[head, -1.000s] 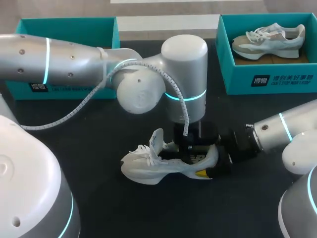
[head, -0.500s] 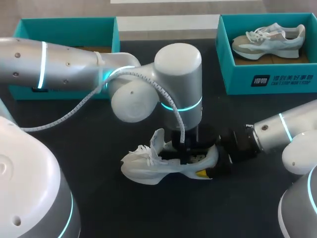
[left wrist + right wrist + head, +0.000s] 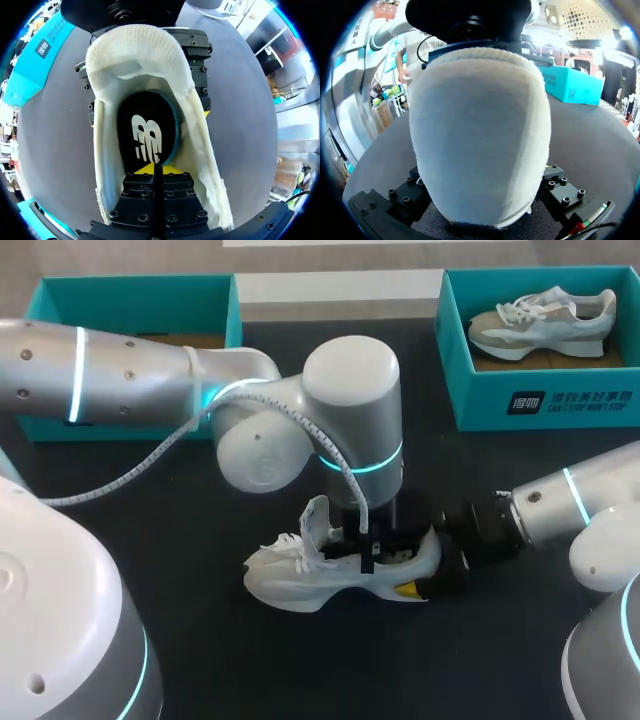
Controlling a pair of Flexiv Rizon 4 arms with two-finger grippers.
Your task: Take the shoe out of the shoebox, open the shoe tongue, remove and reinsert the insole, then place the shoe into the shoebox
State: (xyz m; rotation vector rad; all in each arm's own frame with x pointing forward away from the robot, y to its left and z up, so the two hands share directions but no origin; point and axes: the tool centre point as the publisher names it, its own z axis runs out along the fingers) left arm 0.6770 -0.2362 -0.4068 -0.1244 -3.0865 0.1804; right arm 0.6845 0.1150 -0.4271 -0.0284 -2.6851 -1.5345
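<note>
With the white sneaker (image 3: 300, 580) on the dark surface (image 3: 180, 540), heel clamped in the right end effector (image 3: 428, 565) and the left end effector (image 3: 155, 170), closed, tip-down on the black insole (image 3: 145, 125), hold the heel firm and work the insole slowly, clear of the tongue (image 3: 318, 520).

Silver left arm (image 3: 130, 380), right arm (image 3: 585, 495); cyan rings; braided cable (image 3: 150, 454) (left only); left hand (image 3: 156, 169) black, bolted.

overhead camera looks down; wrist cameras closely share the shoe (image 3: 290, 580).
</note>
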